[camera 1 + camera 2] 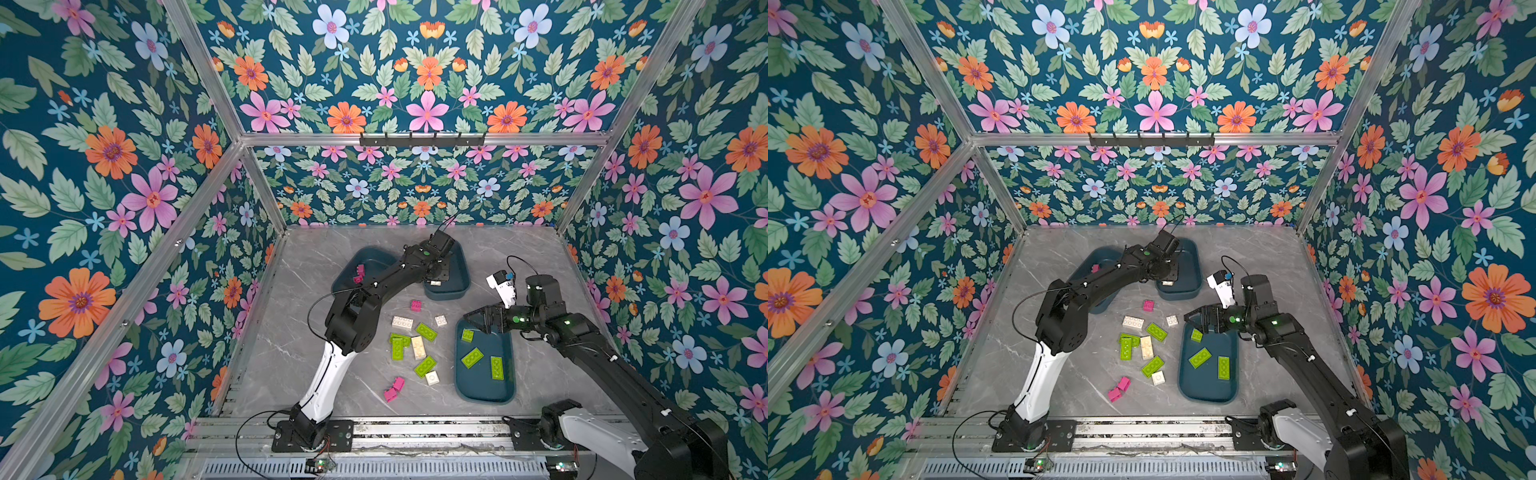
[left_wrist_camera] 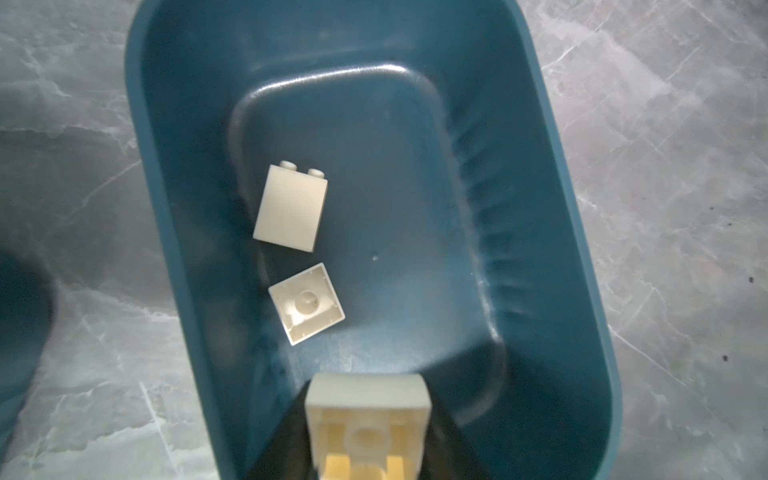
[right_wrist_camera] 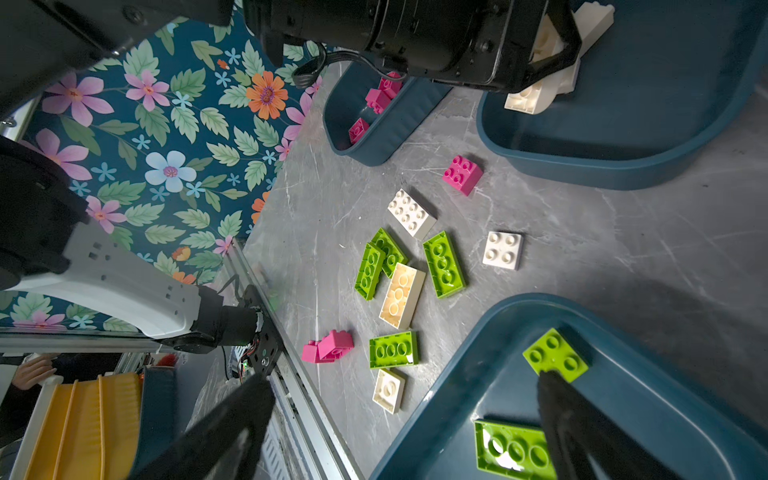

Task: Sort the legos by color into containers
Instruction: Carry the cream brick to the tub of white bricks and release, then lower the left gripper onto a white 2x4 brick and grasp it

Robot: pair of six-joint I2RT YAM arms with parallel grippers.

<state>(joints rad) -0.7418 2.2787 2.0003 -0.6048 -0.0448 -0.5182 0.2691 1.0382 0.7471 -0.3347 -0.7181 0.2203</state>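
Right fingers: spread wide, empty, hanging over the near tub. Three green bricks lie in that tub. The square green brick sits right at one fingertip, and the two oblong ones lie under and behind the fingers.

Out ahead of the right fingers, on the worktop: the loose bricks, green, cream and pink mixed, several touching. One oblong green brick lies clear of its neighbours.

Farther out, the left fingers hang over the far tub. A cream brick sits between them; whether they clamp it or stand clear of it cannot be told from these angles. Two cream bricks lie on the tub floor ahead of the fingers. Beside them, the pink tub holds pink bricks.

Assessment: a cream deposit is in hand, and sorting looks roughly half done. Next, the left fingers should part fully and lift above the rim. The right fingers should move out to the clear green brick and close across its short sides.
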